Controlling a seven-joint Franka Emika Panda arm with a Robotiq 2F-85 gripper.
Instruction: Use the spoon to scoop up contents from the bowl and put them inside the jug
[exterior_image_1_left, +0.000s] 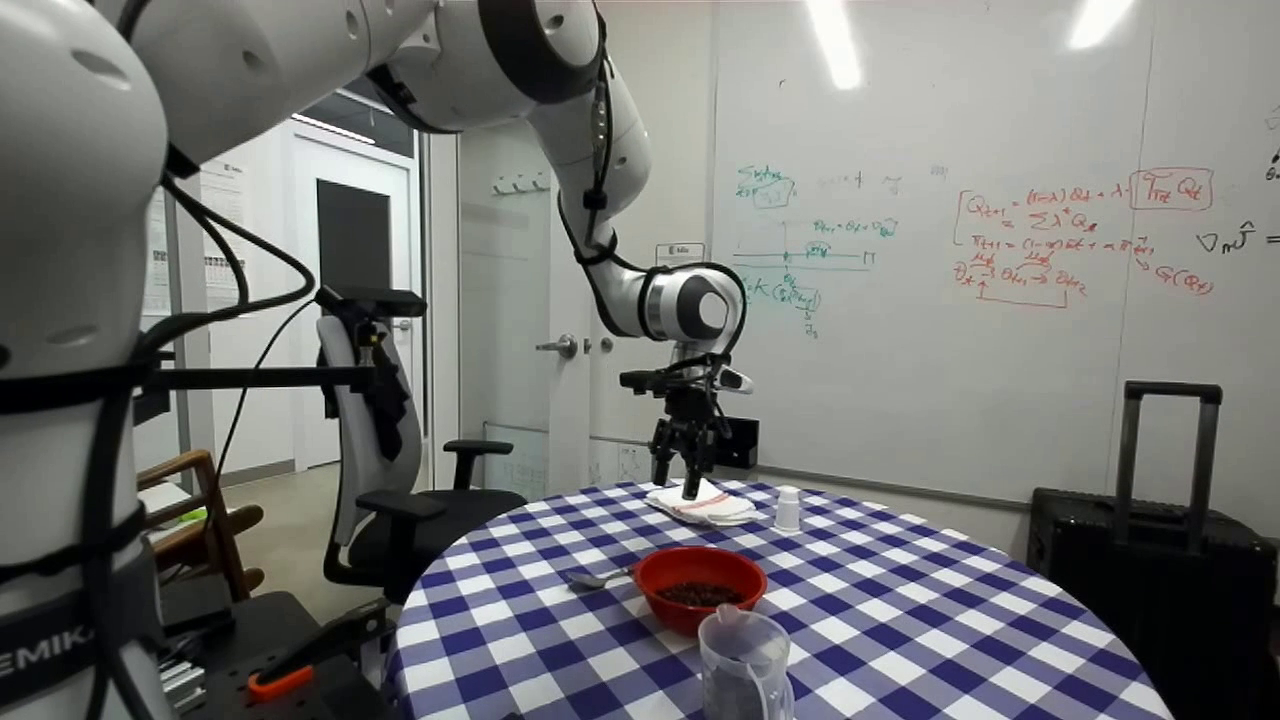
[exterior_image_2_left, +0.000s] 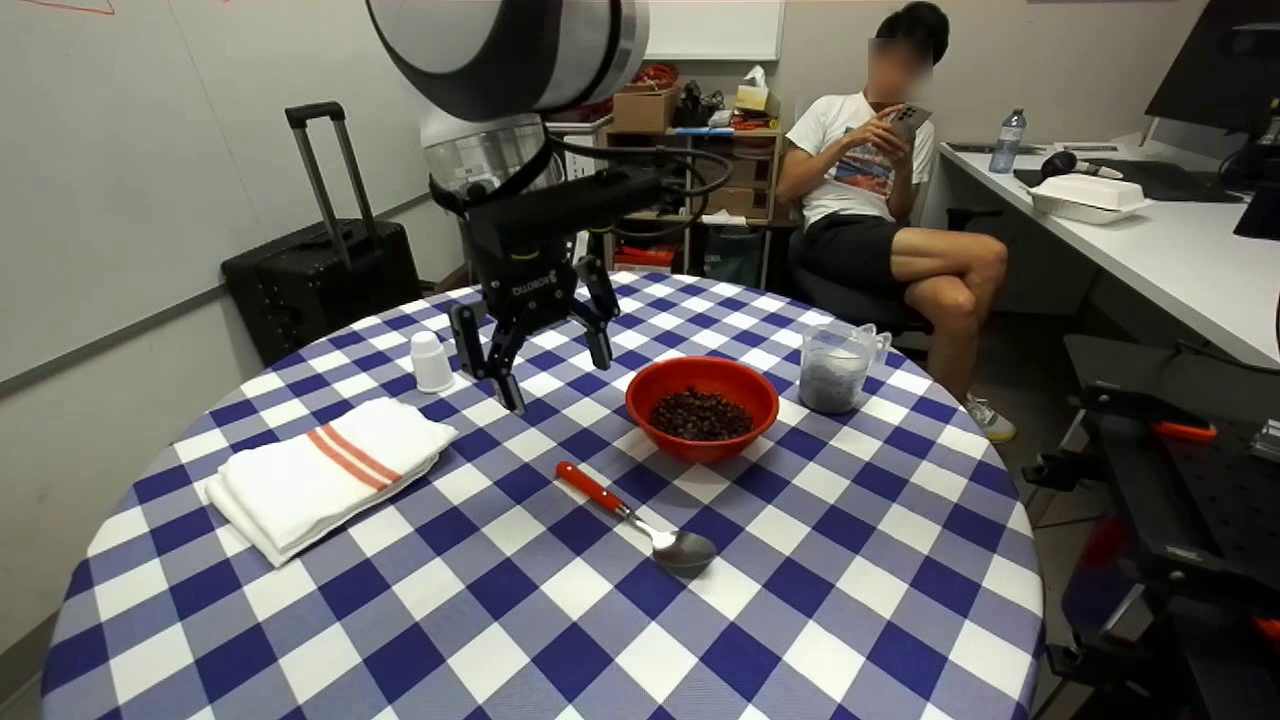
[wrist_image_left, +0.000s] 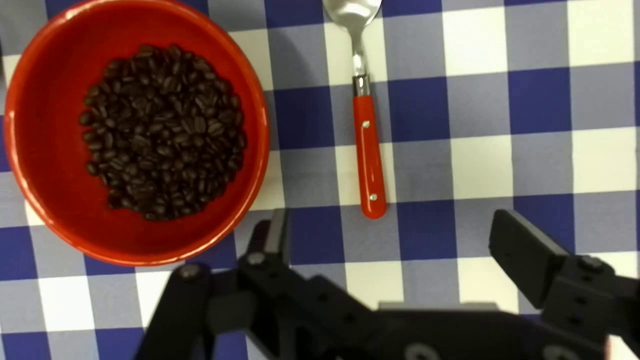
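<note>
The red bowl (wrist_image_left: 264, 135) holds dark brown beans. To its right in the wrist view lies the spoon (wrist_image_left: 369, 150), its red handle toward me and its metal end pointing away. My gripper (wrist_image_left: 392, 220) is open above the table, nothing between its fingers; the handle's tip shows in the gap, lower down on the cloth. In an exterior view the gripper (exterior_image_2_left: 558, 385) hangs clear of the cloth, between the folded towel and the bowl (exterior_image_2_left: 700, 452). The clear jug (exterior_image_2_left: 836, 372) stands upright beyond the bowl; it holds something grey. The wrist view does not show it.
A folded white towel (exterior_image_2_left: 330, 470) with orange stripes and a small white cup (exterior_image_2_left: 430, 363) sit on the round table with its checked cloth (exterior_image_2_left: 480, 640). A person (exterior_image_2_left: 870, 190) sits behind the table. A black suitcase (exterior_image_1_left: 1150, 580) and an office chair (exterior_image_1_left: 370, 430) stand around it.
</note>
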